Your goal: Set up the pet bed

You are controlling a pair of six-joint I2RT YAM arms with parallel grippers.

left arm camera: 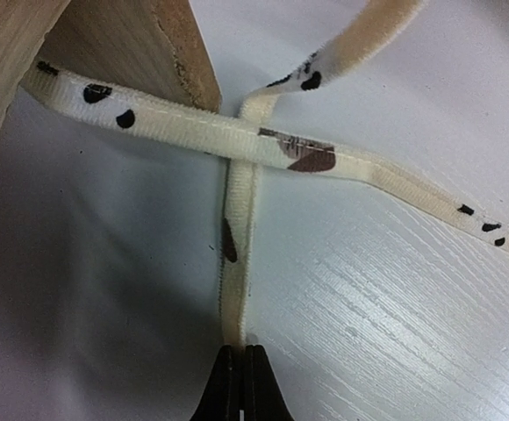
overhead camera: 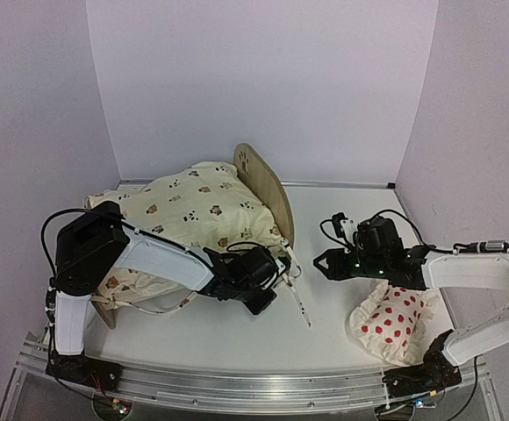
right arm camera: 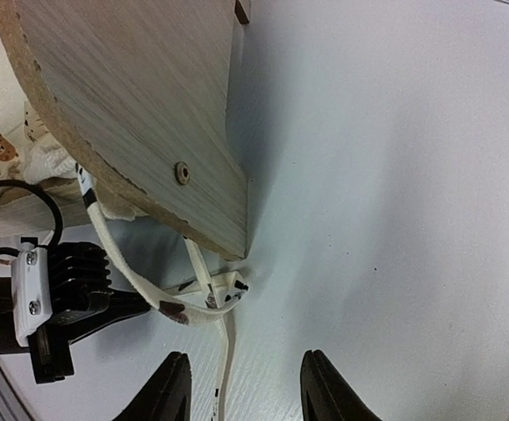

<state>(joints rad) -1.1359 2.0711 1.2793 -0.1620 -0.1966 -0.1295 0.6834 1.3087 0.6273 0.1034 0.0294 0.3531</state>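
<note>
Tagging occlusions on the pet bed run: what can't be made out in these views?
- Top view: pet bed base, covered by the cushion.
- Top view: part of the pillow, behind the right arm.
- Left wrist: crossing strap runs off the right edge, its end unseen.
- Left wrist: left gripper shows only tips shut on a printed tie; bottom edge cuts the rest.

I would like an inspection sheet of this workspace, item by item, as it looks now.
Surface: white table, textured.
Job's things: pet bed on the table, one end board showing; cream cushion lies over it.
Clutter: red-dotted pillow beside the right arm.
Grippers: left tool shut on the cushion's tie strap; right tool open, empty, near the end board's foot.
Cables: black cables loop near both tools.
Surroundings: plain pale walls.
</note>
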